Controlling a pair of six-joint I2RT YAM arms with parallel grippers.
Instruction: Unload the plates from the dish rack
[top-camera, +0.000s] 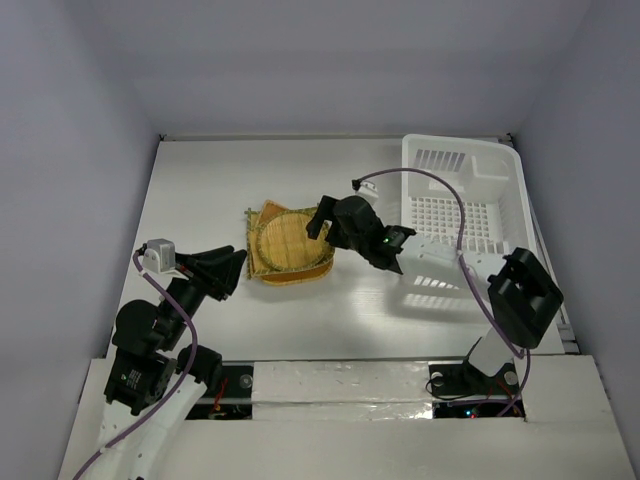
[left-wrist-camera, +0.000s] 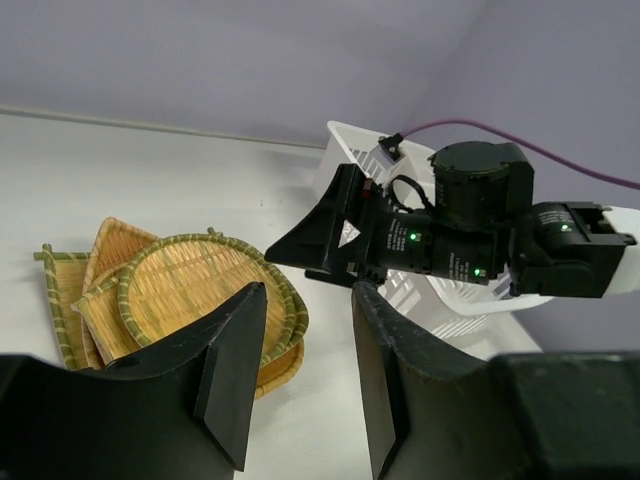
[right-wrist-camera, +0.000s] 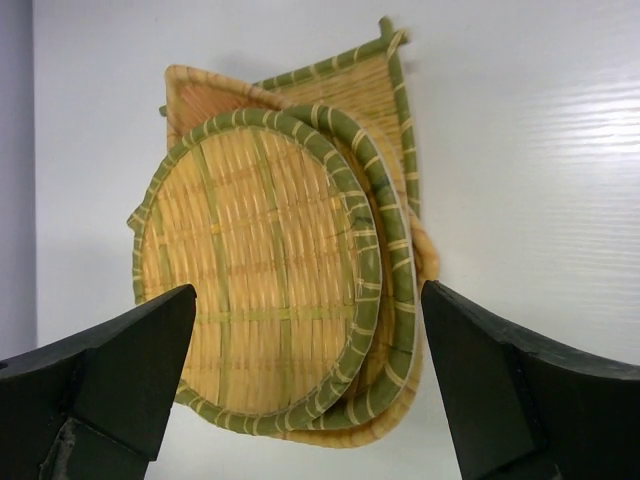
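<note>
The plates (top-camera: 288, 245) lie stacked near the middle of the table (top-camera: 200, 180), with open surface toward its far and left edges. The dish rack (top-camera: 460, 165) sits at the far right corner, apart from the stack. The right gripper (top-camera: 325, 228) reaches from the rack side over the stack's right rim, jaws spread wide, holding nothing. The left gripper (top-camera: 240, 268) points at the stack's near left edge, jaws partly apart, empty.

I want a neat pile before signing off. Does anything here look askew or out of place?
Only the pile of plates on the table is untidy: the round plate on top sits off-centre, and corners of the square and triangular ones stick out from under it. Nothing looks spilled or broken.
</note>
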